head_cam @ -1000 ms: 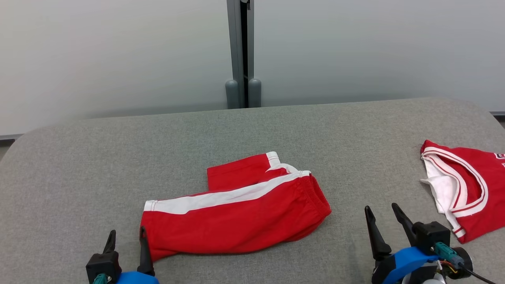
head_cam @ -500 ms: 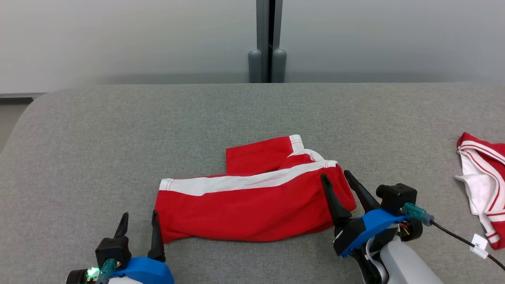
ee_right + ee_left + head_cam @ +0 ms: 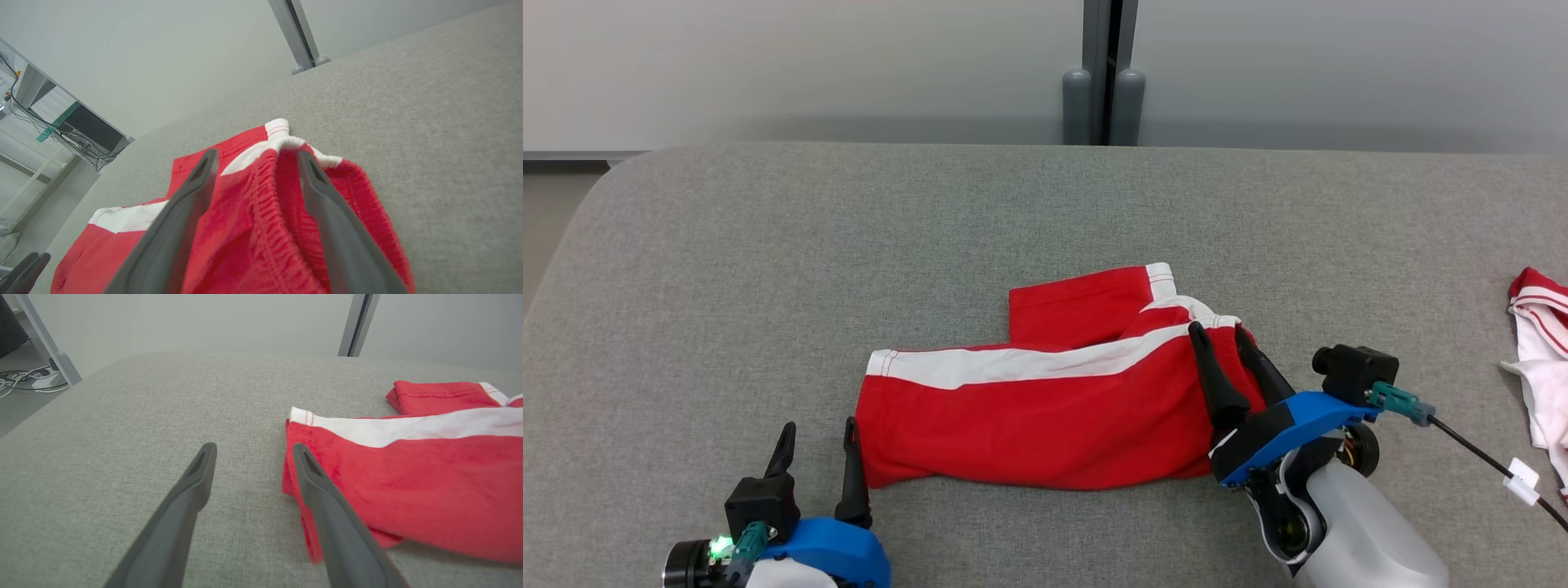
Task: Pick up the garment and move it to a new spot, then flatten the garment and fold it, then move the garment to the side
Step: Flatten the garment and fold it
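The garment (image 3: 1054, 408) is a pair of red shorts with a white side stripe, lying folded on the grey padded table (image 3: 849, 245). Its elastic waistband (image 3: 269, 196) points right and its leg hem (image 3: 300, 416) points left. My right gripper (image 3: 1221, 331) stands open over the waistband end, one finger on each side of the gathered band, nothing pinched. At the lower left my left gripper (image 3: 818, 429) is open too. Its right fingertip (image 3: 300, 453) sits just at the hem's edge, and bare table shows between the fingers.
Another red and white garment (image 3: 1539, 351) lies at the table's right edge. A grey post (image 3: 1104, 73) stands behind the table against a pale wall. The right wrist's black cable (image 3: 1486, 461) trails toward the lower right. Bare table stretches left and behind the shorts.
The camera has swung, shifting the whole scene right and up. My right gripper has moved left from bare table onto the waistband end. The left gripper stays by the hem.
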Motion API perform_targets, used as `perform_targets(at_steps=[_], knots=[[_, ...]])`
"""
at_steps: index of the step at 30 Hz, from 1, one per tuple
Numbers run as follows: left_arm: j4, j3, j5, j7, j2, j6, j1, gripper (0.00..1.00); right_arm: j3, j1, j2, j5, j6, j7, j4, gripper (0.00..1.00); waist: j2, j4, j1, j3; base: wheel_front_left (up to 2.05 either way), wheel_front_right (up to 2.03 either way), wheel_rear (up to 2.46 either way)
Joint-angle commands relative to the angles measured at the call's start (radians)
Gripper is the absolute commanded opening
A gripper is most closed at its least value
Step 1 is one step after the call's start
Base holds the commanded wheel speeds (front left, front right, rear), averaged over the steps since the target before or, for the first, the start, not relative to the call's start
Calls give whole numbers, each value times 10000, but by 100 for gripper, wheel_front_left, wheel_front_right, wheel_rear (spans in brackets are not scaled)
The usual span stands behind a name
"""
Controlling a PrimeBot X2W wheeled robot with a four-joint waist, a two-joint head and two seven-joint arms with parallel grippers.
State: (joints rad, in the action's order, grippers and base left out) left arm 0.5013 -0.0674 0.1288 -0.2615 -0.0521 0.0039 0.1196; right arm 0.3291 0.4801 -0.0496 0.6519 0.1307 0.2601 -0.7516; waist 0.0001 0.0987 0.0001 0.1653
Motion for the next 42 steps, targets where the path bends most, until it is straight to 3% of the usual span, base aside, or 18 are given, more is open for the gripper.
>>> perform_targets(at_steps=[1, 11, 18, 24, 25, 26, 27, 28, 36, 42], knots=[[-42, -31, -18, -49, 12, -22, 129, 100, 102, 194, -22, 406, 0, 49, -48, 100, -1, -2, -1, 11, 0, 0, 0], [-70, -244, 178, -48, 17, 1, 210, 100, 664, 447, -24, 2701, 0, -52, 183, 100, -1, -9, -1, 82, 0, 0, 0], [-63, -324, 294, -49, 17, 26, 159, 100, 682, 541, -24, 3749, 0, -498, 179, 100, -1, -19, -1, 66, 0, 0, 0], [-60, -391, 363, -48, 16, 24, 157, 100, 544, 714, -172, 3956, 0, -583, 87, 100, -1, -22, -1, 66, 0, 0, 0], [-60, -395, 355, -49, 16, 24, 162, 100, 538, 747, -173, 3958, 0, -567, 73, 87, -1, -20, -1, 75, 0, 0, 0], [-54, -402, 362, -49, 16, 23, 170, 100, 540, 754, -186, 3928, 0, -539, 47, 49, -1, -16, -1, 77, 0, 0, 0], [-41, -411, 370, -49, 16, 20, 178, 100, 542, 752, -190, 3923, 0, -538, 1, 31, -1, -8, -1, 76, 0, 0, 0], [-23, -418, 380, -48, 16, 19, 184, 100, 538, 752, -183, 3947, 0, -526, -36, 0, -1, -1, -1, 71, 0, 0, 0], [71, -400, 420, -50, 17, 20, 92, 100, 590, 737, -219, 3646, 0, -271, -387, 0, -1, 11, -1, -23, 0, 0, 0], [-216, -319, 471, -50, 18, -157, 19, 100, 970, -122, -518, 3260, 0, -51, 267, 0, -1, -231, -1, -276, 0, 0, 0]])
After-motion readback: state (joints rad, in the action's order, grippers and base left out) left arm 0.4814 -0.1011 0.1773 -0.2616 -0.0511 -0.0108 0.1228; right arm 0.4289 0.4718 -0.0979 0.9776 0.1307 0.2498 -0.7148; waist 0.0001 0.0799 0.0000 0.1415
